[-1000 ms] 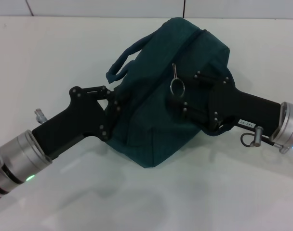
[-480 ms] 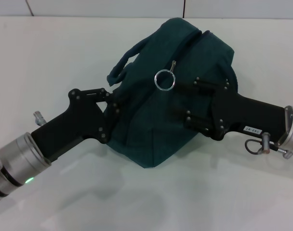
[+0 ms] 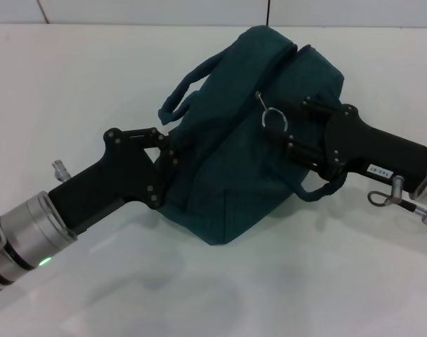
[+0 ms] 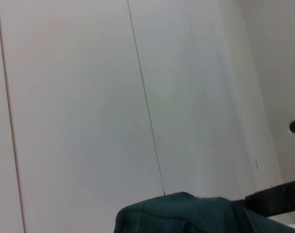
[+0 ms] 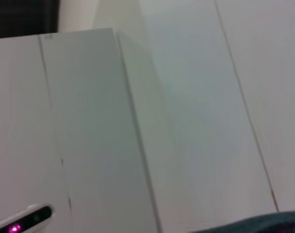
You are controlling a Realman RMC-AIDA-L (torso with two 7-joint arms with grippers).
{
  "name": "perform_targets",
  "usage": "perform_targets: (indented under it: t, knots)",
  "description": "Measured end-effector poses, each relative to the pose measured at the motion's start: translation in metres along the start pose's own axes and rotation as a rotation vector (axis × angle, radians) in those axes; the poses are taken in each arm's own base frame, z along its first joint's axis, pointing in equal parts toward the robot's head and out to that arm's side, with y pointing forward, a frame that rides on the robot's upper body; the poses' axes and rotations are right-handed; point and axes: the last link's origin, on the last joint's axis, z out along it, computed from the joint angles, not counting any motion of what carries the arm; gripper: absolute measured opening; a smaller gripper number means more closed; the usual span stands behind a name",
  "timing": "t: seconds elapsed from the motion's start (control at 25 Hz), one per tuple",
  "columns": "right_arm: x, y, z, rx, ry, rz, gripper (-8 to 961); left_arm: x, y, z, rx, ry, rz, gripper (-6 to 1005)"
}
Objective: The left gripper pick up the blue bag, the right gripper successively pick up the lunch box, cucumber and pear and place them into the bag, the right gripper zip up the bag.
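Note:
The blue bag (image 3: 231,165) stands on the white table, its top seam drawn together. My left gripper (image 3: 163,168) is shut on the bag's left side wall. At the bag's upper right face, my right gripper (image 3: 275,123) is open. Its two black fingers (image 3: 301,107) are a short way apart, with the zipper's ring pull (image 3: 275,118) between their tips. A strip of the bag (image 4: 186,213) shows in the left wrist view, and a sliver of the bag (image 5: 269,222) in the right wrist view. The lunch box, cucumber and pear are out of view.
One rope-like handle (image 3: 189,84) arches off the bag's upper left. The other handle (image 3: 319,189) loops under my right gripper. The white table (image 3: 87,70) spreads around the bag, with a white wall behind it.
My right gripper has shifted right and slightly up, and its fingers have drawn closer together. The ring pull has swung from left of the fingertips to between them. The left gripper holds still.

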Motion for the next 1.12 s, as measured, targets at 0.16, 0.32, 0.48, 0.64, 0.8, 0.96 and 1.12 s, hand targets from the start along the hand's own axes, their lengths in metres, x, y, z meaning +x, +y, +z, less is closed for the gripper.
perform_targets:
  t: [0.16, 0.32, 0.48, 0.64, 0.8, 0.96, 1.12]
  knots:
    - [0.001, -0.006, -0.003, 0.024, 0.025, 0.031, 509, 0.0, 0.0, 0.0, -0.001, 0.001, 0.001, 51]
    - [-0.001, -0.012, -0.005, 0.03, 0.059, 0.071, 501, 0.0, 0.001, 0.001, -0.005, 0.001, 0.001, 51]
    - [-0.002, -0.014, 0.0, -0.012, 0.109, 0.106, 493, 0.0, 0.001, 0.001, -0.009, 0.0, 0.001, 52]
    - [-0.003, -0.012, 0.004, -0.04, 0.122, 0.11, 485, 0.0, 0.002, 0.001, -0.01, 0.0, -0.001, 52]
    - [-0.005, -0.005, 0.006, -0.09, 0.122, 0.106, 478, -0.001, 0.003, 0.001, -0.01, 0.0, -0.005, 53]
    - [-0.007, 0.002, 0.007, -0.146, 0.116, 0.108, 470, -0.001, 0.003, 0.001, -0.01, 0.0, -0.006, 52]
    - [-0.007, 0.004, 0.006, -0.163, 0.114, 0.11, 462, -0.001, 0.003, 0.001, -0.01, 0.0, -0.007, 50]
